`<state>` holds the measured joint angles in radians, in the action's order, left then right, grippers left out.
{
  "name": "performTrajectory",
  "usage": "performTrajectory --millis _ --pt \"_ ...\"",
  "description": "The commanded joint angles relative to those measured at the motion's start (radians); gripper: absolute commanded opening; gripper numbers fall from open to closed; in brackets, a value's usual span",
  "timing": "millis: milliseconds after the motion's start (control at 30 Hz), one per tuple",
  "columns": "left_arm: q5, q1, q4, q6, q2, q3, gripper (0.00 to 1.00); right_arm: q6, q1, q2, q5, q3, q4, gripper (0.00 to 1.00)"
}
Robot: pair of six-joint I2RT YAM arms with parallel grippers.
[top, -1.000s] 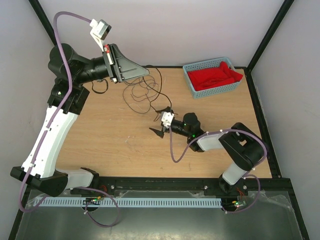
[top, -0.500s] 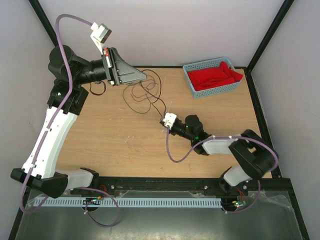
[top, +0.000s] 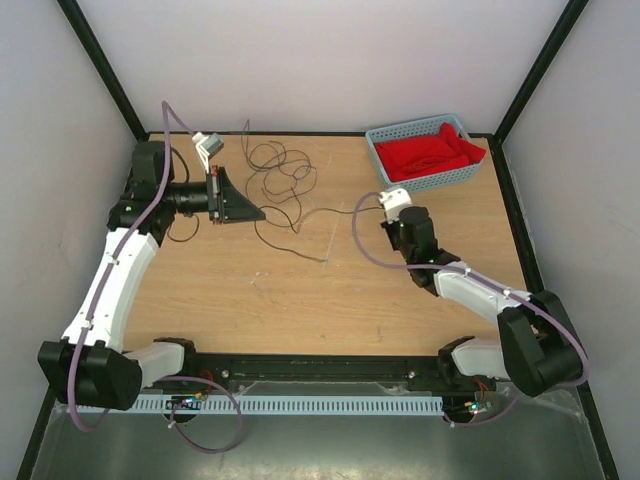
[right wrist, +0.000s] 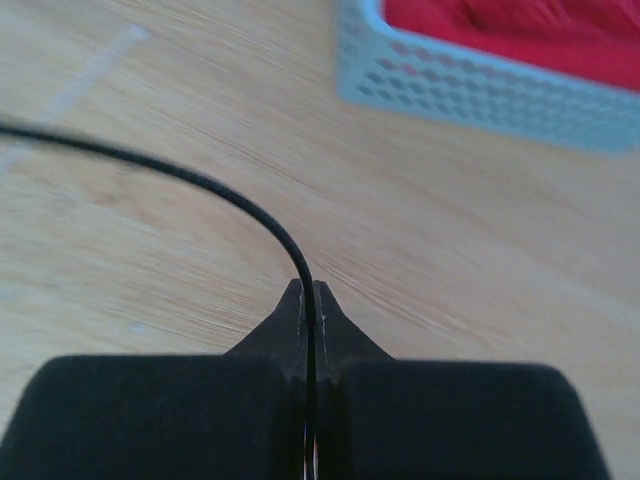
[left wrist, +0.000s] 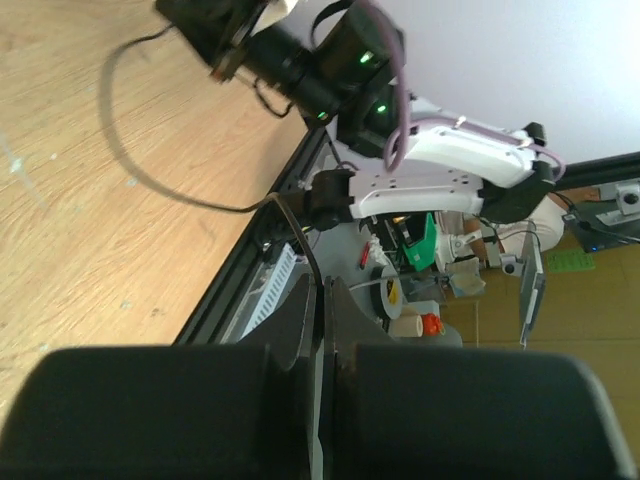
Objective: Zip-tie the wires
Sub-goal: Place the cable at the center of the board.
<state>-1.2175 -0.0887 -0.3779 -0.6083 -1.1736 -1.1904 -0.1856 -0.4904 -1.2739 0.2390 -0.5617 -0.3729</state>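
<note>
The wires [top: 275, 165] lie in a loose dark tangle on the wooden table, back centre. My left gripper [top: 258, 213] hangs well above the table at the left of the tangle, pointing right. In its wrist view it [left wrist: 322, 285] is shut on one strand [left wrist: 150, 185] that curves out over the wood. My right gripper [right wrist: 309, 285] is shut on another strand [right wrist: 200, 180]. That strand [top: 330, 210] runs left from under the right wrist toward the tangle. The zip tie [top: 330, 240] lies flat on the table between the arms, a pale strip [right wrist: 95, 65].
A blue mesh basket [top: 380, 160] holding red cloth stands at the back right corner, close ahead of the right gripper [right wrist: 480, 80]. Lilac cables loop off both arms. Black frame posts and rails edge the table.
The right gripper shut on a strand and moved right and back toward the basket. The left arm came down and pulled left, and the tangle has stretched out.
</note>
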Motion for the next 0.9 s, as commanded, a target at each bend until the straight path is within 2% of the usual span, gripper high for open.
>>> performTrajectory --millis 0,100,167,267,333,433,633,733,800,867 --pt "-0.037 0.033 -0.055 0.178 -0.032 0.072 0.00 0.082 0.095 0.021 0.135 -0.012 0.131 0.00" --pt "-0.039 0.033 -0.082 0.251 -0.117 0.103 0.00 0.090 0.162 0.008 0.200 -0.033 0.155 0.00" --pt "0.017 0.017 -0.184 0.359 -0.183 0.080 0.00 0.088 0.213 0.011 0.246 -0.044 0.164 0.00" --pt "0.291 -0.073 -0.480 0.574 -0.279 -0.030 0.00 0.101 0.270 0.027 0.247 -0.047 0.168 0.00" --pt "0.427 -0.125 -0.563 0.647 -0.348 -0.087 0.00 0.093 0.277 0.034 0.258 -0.039 0.159 0.00" --pt "0.542 -0.171 -0.585 0.671 -0.383 -0.110 0.00 0.086 0.277 0.023 0.266 -0.031 0.157 0.00" --pt "0.954 -0.258 -0.648 0.730 -0.415 -0.114 0.00 0.084 0.277 -0.015 0.325 -0.010 0.140 0.00" --pt "1.224 -0.317 -0.660 0.757 -0.428 -0.094 0.00 0.088 0.278 -0.029 0.343 0.001 0.130 0.00" --pt "1.463 -0.370 -0.674 0.776 -0.452 -0.089 0.00 0.095 0.277 -0.029 0.322 -0.003 0.136 0.00" --pt "1.592 -0.408 -0.684 0.785 -0.480 -0.103 0.00 0.106 0.276 -0.021 0.283 -0.007 0.151 0.00"
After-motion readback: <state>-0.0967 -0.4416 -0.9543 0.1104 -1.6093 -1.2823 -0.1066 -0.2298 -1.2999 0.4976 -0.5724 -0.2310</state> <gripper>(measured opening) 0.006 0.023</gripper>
